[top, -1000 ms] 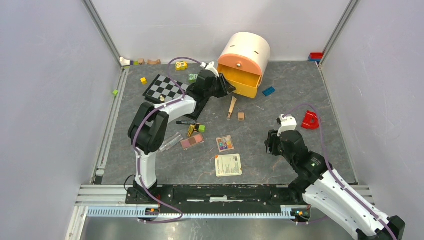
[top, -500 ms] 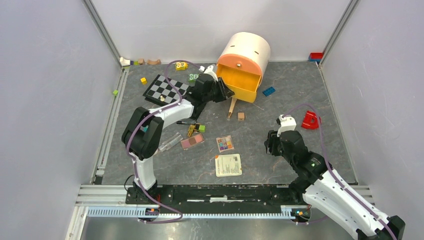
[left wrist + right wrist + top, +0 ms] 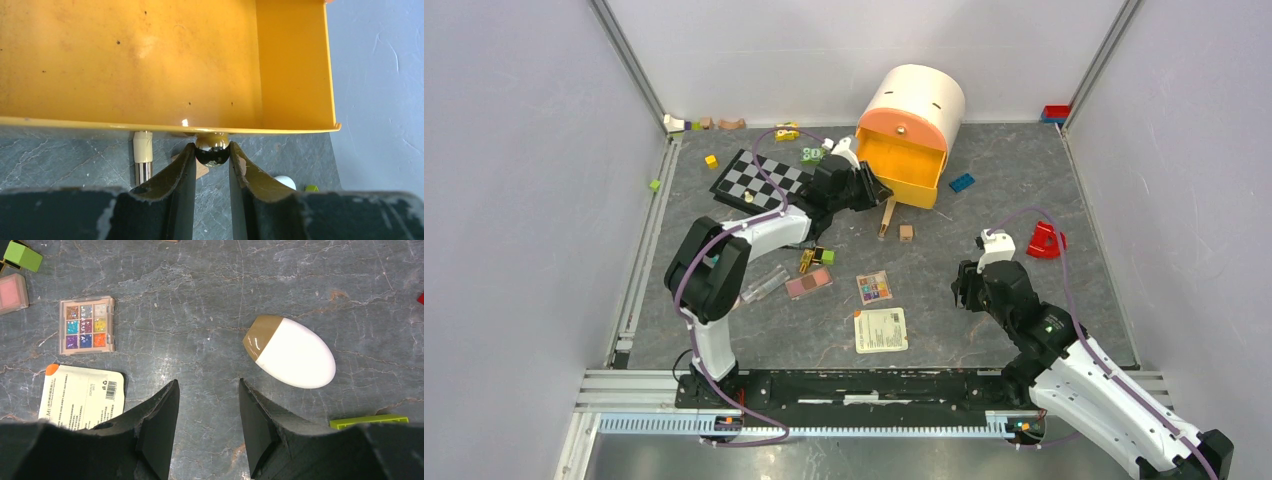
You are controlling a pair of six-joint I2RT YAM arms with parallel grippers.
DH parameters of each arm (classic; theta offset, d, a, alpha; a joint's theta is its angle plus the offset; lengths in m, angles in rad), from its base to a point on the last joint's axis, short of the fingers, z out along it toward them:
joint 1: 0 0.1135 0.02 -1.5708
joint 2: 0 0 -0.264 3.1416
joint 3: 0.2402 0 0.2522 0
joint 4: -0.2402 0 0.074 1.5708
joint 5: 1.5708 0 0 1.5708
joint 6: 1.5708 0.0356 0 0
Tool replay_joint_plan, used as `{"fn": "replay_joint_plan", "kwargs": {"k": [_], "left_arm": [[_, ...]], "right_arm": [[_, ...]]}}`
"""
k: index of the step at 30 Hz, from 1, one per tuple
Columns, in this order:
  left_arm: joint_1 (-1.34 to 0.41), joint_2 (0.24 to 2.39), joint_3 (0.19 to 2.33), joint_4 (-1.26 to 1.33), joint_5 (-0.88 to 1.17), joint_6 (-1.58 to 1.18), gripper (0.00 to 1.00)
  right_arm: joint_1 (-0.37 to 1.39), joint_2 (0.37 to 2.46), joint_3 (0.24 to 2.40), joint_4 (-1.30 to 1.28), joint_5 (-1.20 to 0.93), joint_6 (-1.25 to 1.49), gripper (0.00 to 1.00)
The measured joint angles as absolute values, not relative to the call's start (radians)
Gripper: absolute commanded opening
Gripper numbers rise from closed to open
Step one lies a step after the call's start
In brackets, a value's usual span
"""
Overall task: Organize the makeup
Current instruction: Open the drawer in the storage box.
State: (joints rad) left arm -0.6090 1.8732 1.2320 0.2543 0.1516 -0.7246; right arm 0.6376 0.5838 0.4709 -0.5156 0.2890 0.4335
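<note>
— Makeup where?
— Loose on grey stone-look table [image 3: 200,290]: multicolour square eyeshadow palette [image 3: 87,325], white egg-shaped sponge [image 3: 290,351], beside parted, empty right gripper [image 3: 206,390].
— And left gripper [image 3: 211,156]?
— Clenched on dark round knob [image 3: 212,146] of yellow drawer [image 3: 150,60], likely readying storage.

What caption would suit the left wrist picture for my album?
Left end effector pinching the knob of the open yellow drawer.

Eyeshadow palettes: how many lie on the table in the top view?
2. The multicolour palette lies mid-table; the pink palette sits just left of it. More could hide under the left arm.
</note>
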Motion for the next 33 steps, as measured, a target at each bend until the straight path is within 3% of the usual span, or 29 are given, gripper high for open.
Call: {"fn": "replay_joint_plan", "kwargs": {"k": [3,11,26,33], "left_arm": [[-0.609,1.868,1.217,0.269,0.147,-0.725,0.24],[-0.612,1.841,1.195,0.271,0.141,-0.725,0.52],[-0.619,1.734,1.135,0.265,0.138,-0.722,0.76],[-0.62,1.637,0.993,0.307,0.131,-0.676,0.79]], "right_arm": [[0.638,0.584,0.471,-0.516,0.289,0.434,0.54],[0.638,0.584,0.468,-0.516,0.289,0.434,0.54],[0.638,0.595,0.467,-0.509,0.284,0.434,0.54],[0.638,0.611,0.466,-0.494,0.265,0.434,0.54]]}}
